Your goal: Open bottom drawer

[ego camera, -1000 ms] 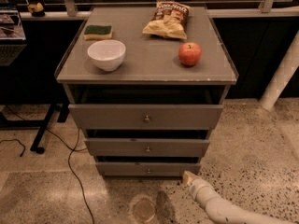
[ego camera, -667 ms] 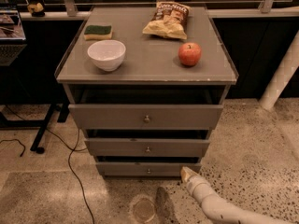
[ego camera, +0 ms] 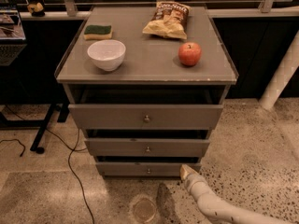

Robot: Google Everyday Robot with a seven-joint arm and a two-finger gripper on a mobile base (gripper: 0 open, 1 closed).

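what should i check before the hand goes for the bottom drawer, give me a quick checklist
1. Target is the bottom drawer, the lowest and narrowest front: ok.
2. Its knob is in plain view with nothing covering it: ok.
3. The hand is lined up with the knob: not ok, it sits low, right of the knob, near the drawer's right end.
4. The hand is touching the drawer front: cannot tell.
5. The floor cable is out of the drawer's path: ok, it lies left of the front.
6. The bowl and apple rest fully on top: ok.
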